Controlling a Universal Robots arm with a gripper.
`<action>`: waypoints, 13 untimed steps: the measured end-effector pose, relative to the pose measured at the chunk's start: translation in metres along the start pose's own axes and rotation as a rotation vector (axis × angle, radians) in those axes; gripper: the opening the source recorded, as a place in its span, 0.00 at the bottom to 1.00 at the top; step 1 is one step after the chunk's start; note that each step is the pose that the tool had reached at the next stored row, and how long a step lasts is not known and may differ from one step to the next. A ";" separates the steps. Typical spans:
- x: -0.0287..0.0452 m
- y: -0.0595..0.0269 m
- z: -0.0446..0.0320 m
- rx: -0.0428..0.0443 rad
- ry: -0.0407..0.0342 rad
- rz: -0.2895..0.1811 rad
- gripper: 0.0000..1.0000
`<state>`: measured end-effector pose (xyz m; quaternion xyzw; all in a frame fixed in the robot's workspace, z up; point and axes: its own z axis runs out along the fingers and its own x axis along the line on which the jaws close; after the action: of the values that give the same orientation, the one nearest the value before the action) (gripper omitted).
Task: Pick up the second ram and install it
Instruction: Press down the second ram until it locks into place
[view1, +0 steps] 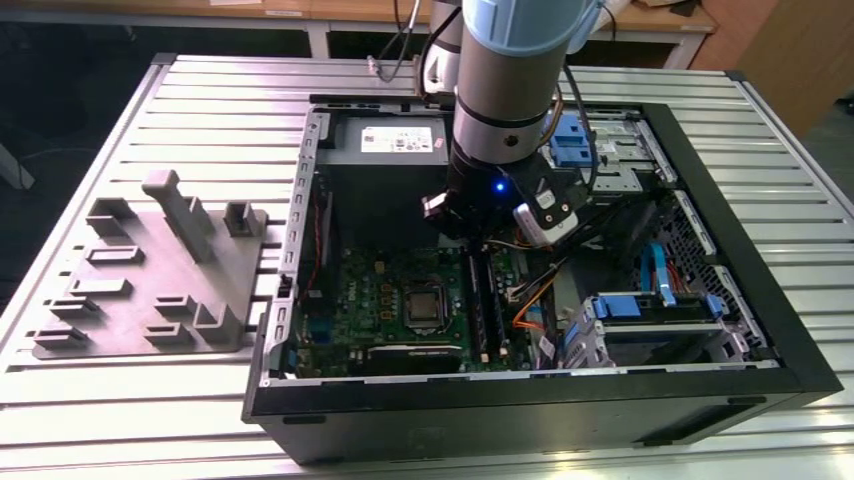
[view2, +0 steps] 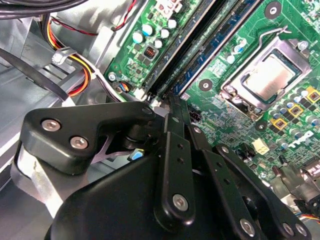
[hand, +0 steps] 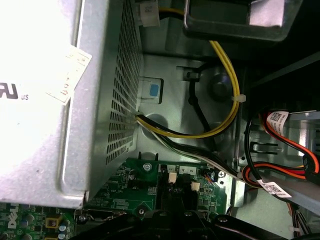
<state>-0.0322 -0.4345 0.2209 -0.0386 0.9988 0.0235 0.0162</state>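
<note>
Inside the open case (view1: 694, 210), the gripper (view2: 172, 102) sits low over the motherboard (view2: 235, 125), at the far end of the long slots (view2: 200, 40) beside the CPU socket (view2: 267, 75). The ram (view1: 477, 300) stands on edge in that slot area, directly below the gripper in the exterior view. The jaws are fully closed, tips at the slot end; whether they grip the ram cannot be determined.
</note>
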 end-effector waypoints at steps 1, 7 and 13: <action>0.0000 0.0000 0.0001 0.0000 0.0000 0.000 0.10; 0.0001 -0.0001 0.0019 0.0002 0.0001 0.000 0.10; 0.0001 -0.0001 0.0035 -0.0002 0.0000 0.000 0.10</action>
<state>-0.0322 -0.4344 0.2174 -0.0386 0.9988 0.0236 0.0162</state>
